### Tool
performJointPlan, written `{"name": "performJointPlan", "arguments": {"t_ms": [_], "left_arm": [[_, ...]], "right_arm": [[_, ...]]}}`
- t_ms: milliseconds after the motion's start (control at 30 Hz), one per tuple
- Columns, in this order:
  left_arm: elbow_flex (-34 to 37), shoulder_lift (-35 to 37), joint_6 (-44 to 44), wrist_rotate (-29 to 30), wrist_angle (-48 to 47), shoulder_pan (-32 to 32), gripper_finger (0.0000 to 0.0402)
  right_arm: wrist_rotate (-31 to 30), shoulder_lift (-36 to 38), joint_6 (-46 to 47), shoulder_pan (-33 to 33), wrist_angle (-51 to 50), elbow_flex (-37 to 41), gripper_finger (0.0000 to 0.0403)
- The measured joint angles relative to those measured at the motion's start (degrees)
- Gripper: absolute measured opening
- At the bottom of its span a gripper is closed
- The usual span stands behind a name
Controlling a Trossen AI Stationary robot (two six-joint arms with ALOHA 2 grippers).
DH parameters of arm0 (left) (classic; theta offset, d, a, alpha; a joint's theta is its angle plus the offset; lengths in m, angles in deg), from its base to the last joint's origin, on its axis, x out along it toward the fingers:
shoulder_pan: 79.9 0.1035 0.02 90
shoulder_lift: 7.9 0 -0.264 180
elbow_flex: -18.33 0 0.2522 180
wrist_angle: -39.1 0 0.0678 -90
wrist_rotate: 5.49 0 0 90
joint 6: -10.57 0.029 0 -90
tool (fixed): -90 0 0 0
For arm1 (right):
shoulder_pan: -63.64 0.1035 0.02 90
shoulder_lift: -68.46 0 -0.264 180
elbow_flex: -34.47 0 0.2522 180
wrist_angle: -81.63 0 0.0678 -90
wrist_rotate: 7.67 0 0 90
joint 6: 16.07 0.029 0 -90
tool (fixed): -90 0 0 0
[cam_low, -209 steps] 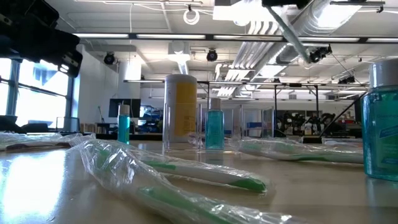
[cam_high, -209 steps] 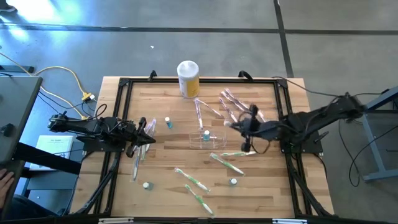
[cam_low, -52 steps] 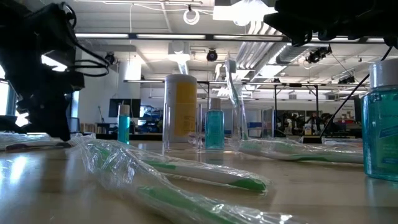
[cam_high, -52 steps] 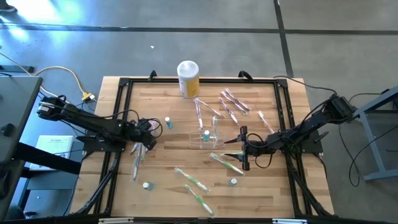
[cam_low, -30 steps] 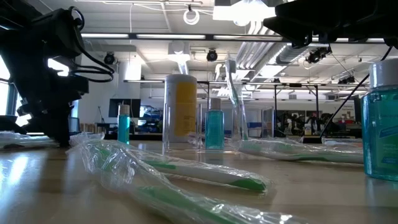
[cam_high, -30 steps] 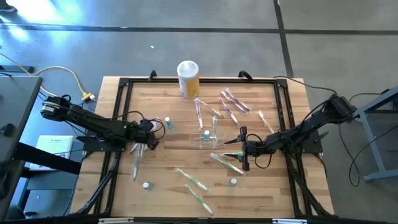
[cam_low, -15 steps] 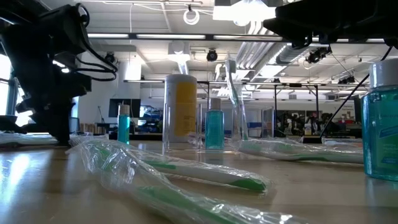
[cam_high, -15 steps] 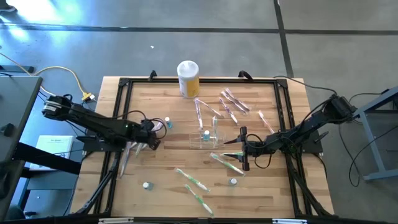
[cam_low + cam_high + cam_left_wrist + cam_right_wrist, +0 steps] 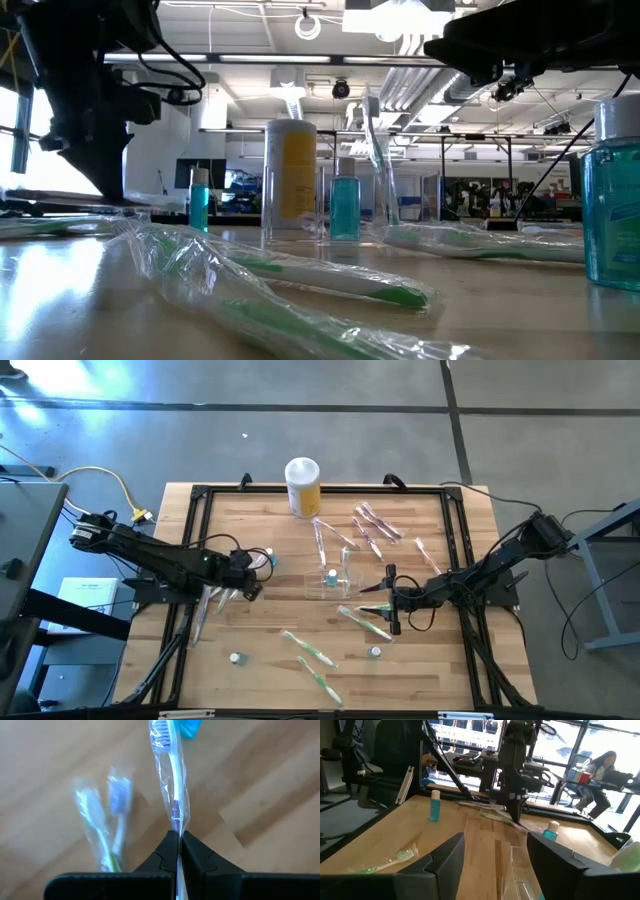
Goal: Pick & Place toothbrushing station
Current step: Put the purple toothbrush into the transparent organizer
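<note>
The toothbrushing station [image 9: 335, 586], a clear low holder, stands mid-table with one toothbrush [image 9: 346, 565] upright in it and a small blue bottle [image 9: 330, 575]. My left gripper [image 9: 247, 576] is at the table's left, shut on a wrapped toothbrush [image 9: 170, 775] with a blue-white head. The head points toward a small blue bottle [image 9: 268, 556]. Two more wrapped toothbrushes [image 9: 212, 604] lie flat on the wood below that arm. My right gripper [image 9: 390, 600] stands open and level just right of the station, and the station's clear wall [image 9: 520, 870] shows between its fingers. My left gripper pinches the wrapped toothbrush's handle [image 9: 177, 822] between its two fingertips. The fingers slant steeply down from the table's left and the brush lies along them, head end jutting past the tips. Whether the head rests on the wood, I cannot tell.
A tall yellow canister with a white lid [image 9: 302, 486] stands at the far edge. Pink wrapped toothbrushes [image 9: 372, 525] lie far right and green ones [image 9: 310, 655] near the front. Small blue bottles [image 9: 236, 658] [image 9: 375, 652] stand near the front. A black frame [image 9: 190, 560] borders the table.
My left gripper has come down and shut on the wrapped toothbrush, drawing slightly toward the table's centre with it. The other two wrapped toothbrushes under it have slid a little toward the left edge. My right gripper has moved lower and opened.
</note>
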Motion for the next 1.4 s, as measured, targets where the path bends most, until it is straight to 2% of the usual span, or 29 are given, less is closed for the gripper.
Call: {"name": "performJointPlan", "arguments": {"t_ms": [200,400,533,667,833,933,1067,1200,1400], "left_arm": [[-0.32,0.0,-1.42,-4.18,0.22,-2.55,0.0001],[-1.35,0.02,-5.38,-4.67,0.76,-9.56,0.0],[-4.79,0.02,-4.9,1.12,0.89,-13.83,0.0],[-9.24,0.02,3.42,8.68,4.24,-17.58,0.0],[-11.05,0.04,25.57,16.77,22.52,-21.76,0.0],[-11.07,-0.49,39.79,17.35,34.8,-23.1,0.0],[-11.07,-4.1,53.45,17.22,47.97,-23.23,0.0],[-11.07,-11.41,62.43,16.58,62.35,-21.53,0.0],[-11.07,-22.82,69.91,11.36,82.89,-16.15,0.0]], "right_arm": [[0.02,0.0,0.13,0.0,-0.58,0.0,0.0207],[0.03,0.0,0.12,0.0,-0.7,0.0,0.0207],[0.03,0.0,0.12,0.0,-0.7,0.0,0.0207],[0.03,0.0,0.79,0.0,-0.7,0.0,0.0207],[0.05,0.0,1.35,0.0,-0.7,0.0,0.0207],[0.05,0.0,1.39,0.0,-0.53,0.0,0.0207],[0.32,0.0,1.41,0.0,2.6,-0.02,0.0207],[0.35,0.0,1.41,0.0,6.49,-0.02,0.0207],[0.28,0.0,0.92,0.0,9.68,-0.13,0.0207]]}}
